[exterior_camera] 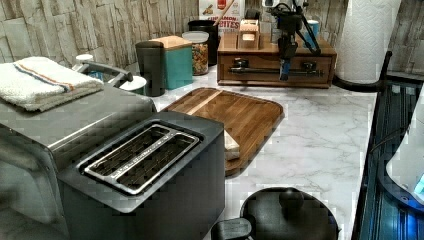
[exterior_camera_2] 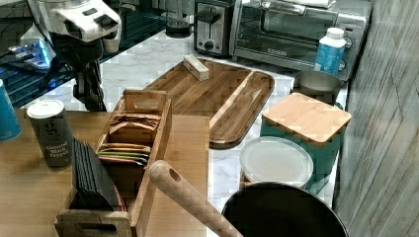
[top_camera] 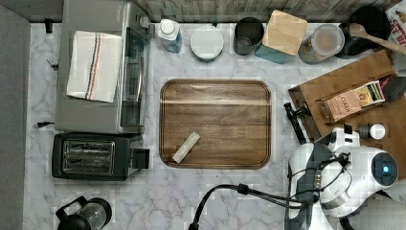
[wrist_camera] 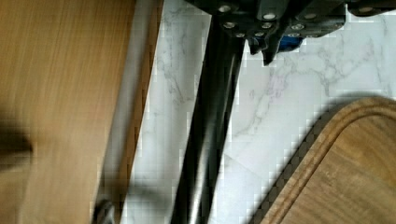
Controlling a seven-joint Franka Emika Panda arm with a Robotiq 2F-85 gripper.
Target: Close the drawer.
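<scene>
At the left view's upper right, the stiff wooden drawer [exterior_camera: 276,64] should slide lightly if pushed at its black bar handle [exterior_camera: 272,73]; the tool's [exterior_camera: 285,70] grip state is unclear.

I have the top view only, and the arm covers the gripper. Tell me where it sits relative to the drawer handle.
Observer: In the left view the gripper hangs in front of the drawer, crossing the black bar handle near its middle.
Operator: Tell me what lies around the handle.
Observer: The wrist view shows bare marble counter on both sides of the bar, and the wooden tray has its corner apart from it.
Operator: Report what stands on the shelf top nearest the arm.
Observer: In the right view a pepper shaker stands upright there, beside the tea box.
</scene>
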